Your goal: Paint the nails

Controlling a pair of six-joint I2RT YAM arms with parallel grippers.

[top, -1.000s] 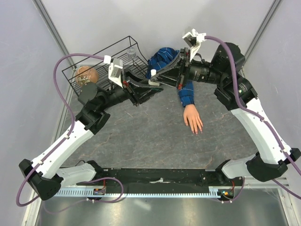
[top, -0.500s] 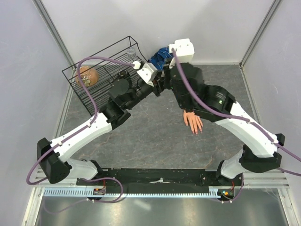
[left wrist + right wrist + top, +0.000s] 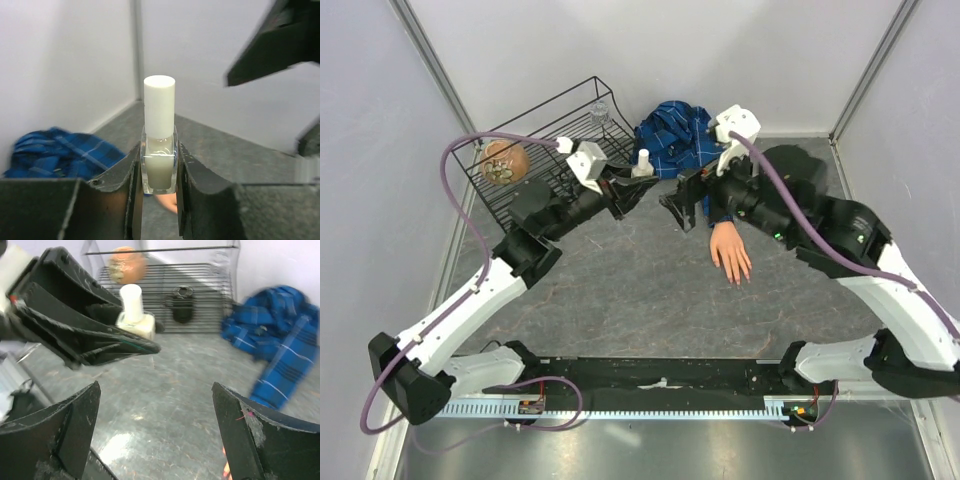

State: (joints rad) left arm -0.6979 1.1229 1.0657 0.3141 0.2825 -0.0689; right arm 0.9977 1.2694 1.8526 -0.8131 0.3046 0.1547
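Observation:
My left gripper (image 3: 638, 186) (image 3: 159, 167) is shut on a small clear bottle (image 3: 159, 165) (image 3: 136, 325) of pale liquid, held upright above the table. Its white cap (image 3: 643, 160) (image 3: 159, 106) is on. My right gripper (image 3: 682, 208) (image 3: 156, 407) stands wide open with nothing between its fingers, just right of the bottle and facing it. The mannequin hand (image 3: 728, 250) lies palm down below the right gripper. Its nails (image 3: 739, 279) point toward the near edge. The blue plaid sleeve (image 3: 672, 135) (image 3: 274, 330) is bunched behind it.
A black wire basket (image 3: 525, 135) (image 3: 200, 275) stands at the back left. It holds a brownish ball (image 3: 502, 160) (image 3: 127, 263), a clear glass (image 3: 601, 110) and a small dark object (image 3: 182, 305). White walls close in the back and both sides.
My right gripper has gone from shut to wide open and drawn back to the right of the bottle. Both arms swung and shifted; the left one still holds the bottle.

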